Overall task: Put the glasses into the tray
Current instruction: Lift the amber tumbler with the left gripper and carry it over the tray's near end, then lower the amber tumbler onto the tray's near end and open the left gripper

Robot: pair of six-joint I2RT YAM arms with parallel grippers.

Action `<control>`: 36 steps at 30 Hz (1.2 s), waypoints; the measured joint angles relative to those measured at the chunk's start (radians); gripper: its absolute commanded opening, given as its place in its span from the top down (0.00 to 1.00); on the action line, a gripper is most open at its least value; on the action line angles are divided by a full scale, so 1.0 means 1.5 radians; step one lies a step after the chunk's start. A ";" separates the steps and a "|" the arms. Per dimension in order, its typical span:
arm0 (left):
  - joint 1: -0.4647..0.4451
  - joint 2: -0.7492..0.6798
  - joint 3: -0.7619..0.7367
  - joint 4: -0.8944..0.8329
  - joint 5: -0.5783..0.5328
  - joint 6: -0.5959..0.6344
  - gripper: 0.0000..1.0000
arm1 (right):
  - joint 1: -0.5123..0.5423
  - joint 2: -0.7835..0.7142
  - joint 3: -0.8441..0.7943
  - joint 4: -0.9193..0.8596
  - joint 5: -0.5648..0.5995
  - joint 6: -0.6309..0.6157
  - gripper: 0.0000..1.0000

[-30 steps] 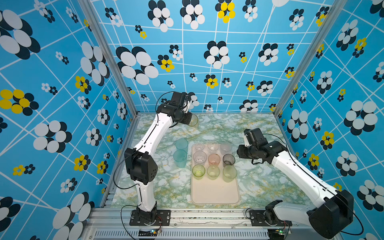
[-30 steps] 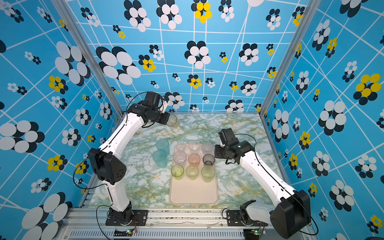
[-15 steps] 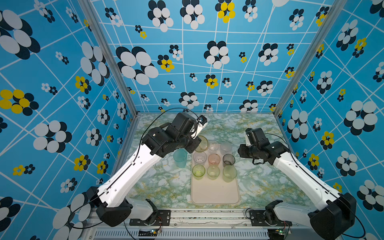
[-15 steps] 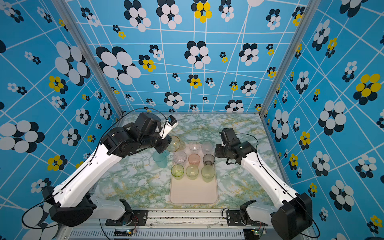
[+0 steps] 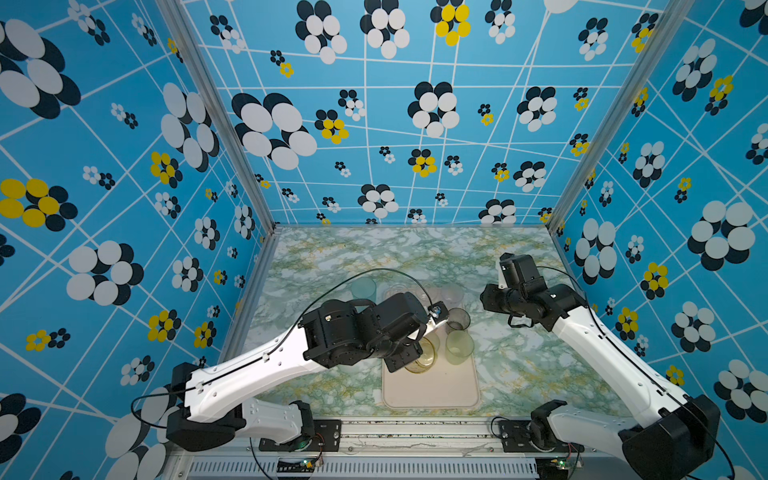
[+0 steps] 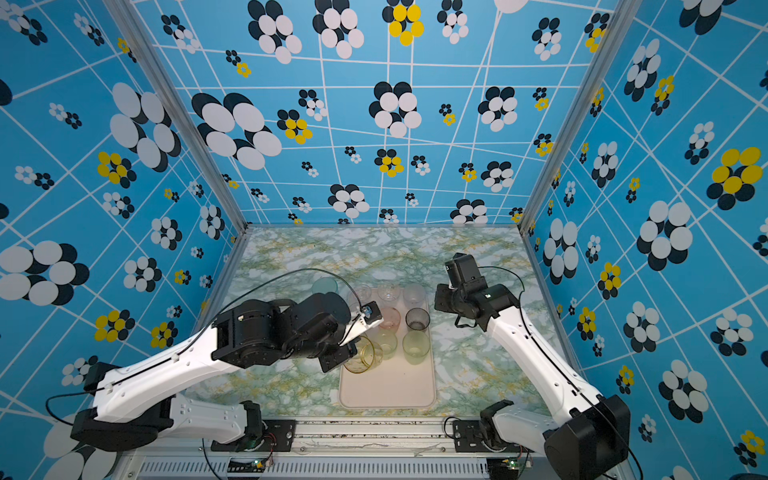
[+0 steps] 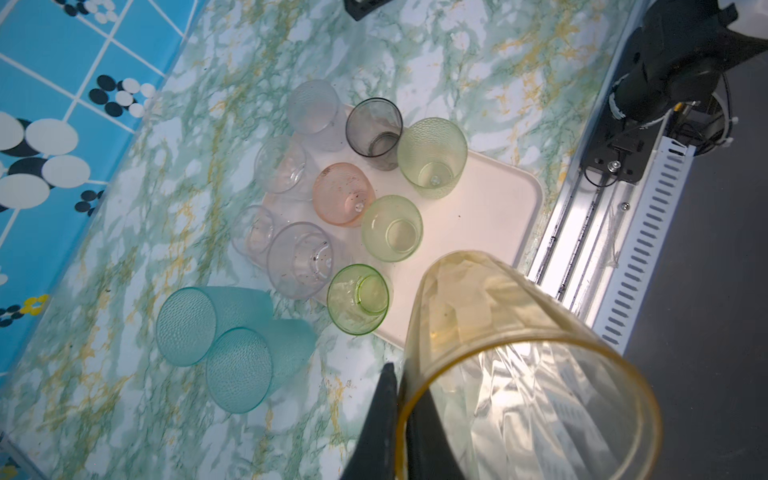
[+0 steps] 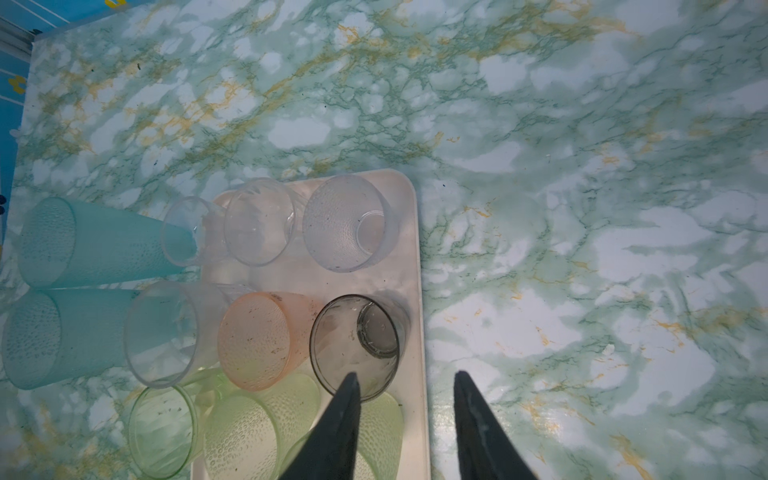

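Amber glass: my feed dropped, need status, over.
Left gripper shut on amber glass, tilted above tray. Right gripper open, empty, at tray's right edge. Two teal glasses on table, off tray. Drop spot bare.

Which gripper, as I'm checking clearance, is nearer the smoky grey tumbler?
Right. The right gripper hovers open beside the smoky grey tumbler; the left gripper grips an amber tumbler farther off.

Nothing readable anywhere, honestly. There's a tiny white mark on the black joint of the left arm and another on the right arm, but both are way too small to make out.
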 measured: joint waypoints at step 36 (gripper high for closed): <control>-0.052 0.376 0.046 0.122 0.108 0.021 0.94 | -0.058 -0.047 0.000 0.002 0.012 -0.019 0.60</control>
